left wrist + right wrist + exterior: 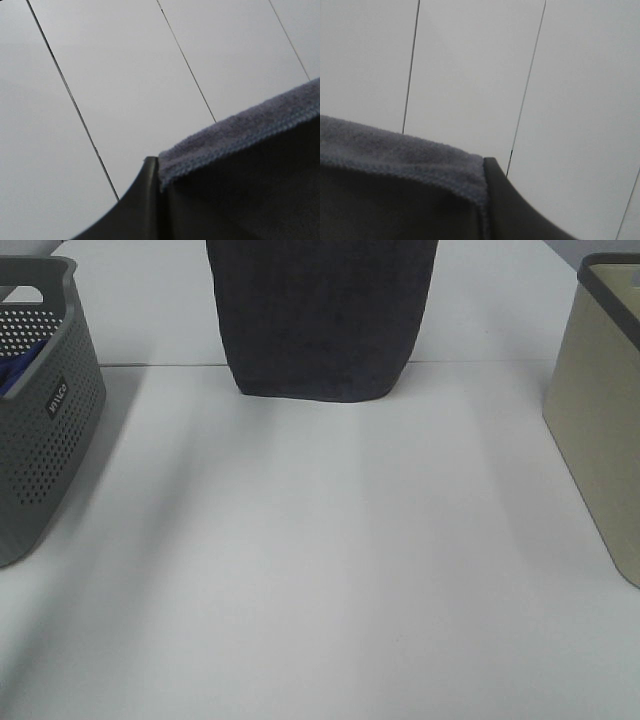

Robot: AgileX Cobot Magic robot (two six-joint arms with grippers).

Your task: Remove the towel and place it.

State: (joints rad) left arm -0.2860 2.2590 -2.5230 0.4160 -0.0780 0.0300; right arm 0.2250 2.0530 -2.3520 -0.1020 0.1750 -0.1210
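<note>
Towel [322,315] hangs at 12 o'clock in the high view. Its long axis is vertical and its top runs out of frame. The lower hem is at the counter [320,570] seam; can't tell whether it touches or is just above.

Neither tool shows in the high view. In the left wrist view, the left tool [159,172] has one dark finger [140,205] tight against the towel's stitched hem, and the cloth hides the other finger. It reads as pinching the hem. The right tool [484,172] is the mirror image, with a finger [520,210] against the hem, so likely also pinched on the towel.

Key relation: the towel drops straight down from both tools, one at each top corner. Neither arm is nearer, so it is a shared carry.

Grey basket [50,430] is at 9 o'clock with a blue cloth [12,375] inside. Beige basket [600,440] is at 3 o'clock. Both are well apart from the towel. The open counter towards 6 o'clock looks like the likely laydown spot. Both tools probably have to travel together or the cloth skews.
</note>
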